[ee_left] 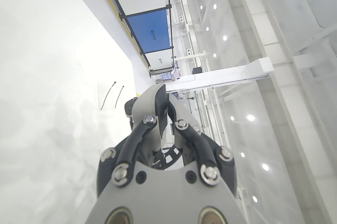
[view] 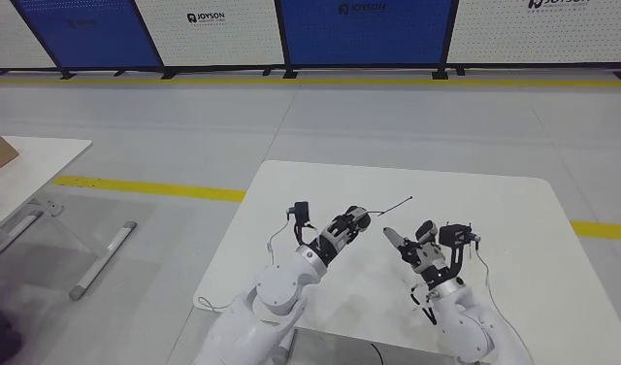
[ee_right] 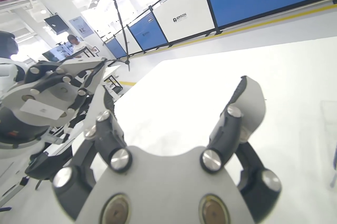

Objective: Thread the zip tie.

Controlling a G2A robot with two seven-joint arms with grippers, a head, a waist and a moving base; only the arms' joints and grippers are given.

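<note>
1. Work surface. One white rectangular table (view: 505,229) carries the task. Both arms stand over its near half.

2. Right gripper (view: 408,235). It sits right of centre, at the near side. Its two grey fingers with black ribbed pads are spread wide, and nothing is between them. In the right wrist view the right gripper (ee_right: 175,88) has bare table (ee_right: 210,64) showing between its fingers.

3. Left gripper (view: 361,213). It sits just left of the right gripper, and the two are apart. Its two fingers are pressed together in the left wrist view (ee_left: 165,101).

4. Held part. One thin black plastic zip tie (view: 393,206) is pinched near its head in the left gripper (ee_right: 101,64), with a second tie's tail threaded through that head. A short stub sticks out past the fingertips. The second tie's long strap rises clear of the table and runs far and right. The second zip tie (ee_right: 119,17) ends in its square head at the free end.

5. Loose parts. Two more thin black strips (ee_left: 108,96), each with a small head, lie side by side on the table (ee_left: 39,51) beyond the left gripper. They appear to be further zip ties.

6. Surroundings. One second white table (view: 29,161) stands on the left. One yellow floor line (view: 146,186) passes behind it. Two blue partition panels (view: 364,20) alternate with white ones along the far side.
</note>
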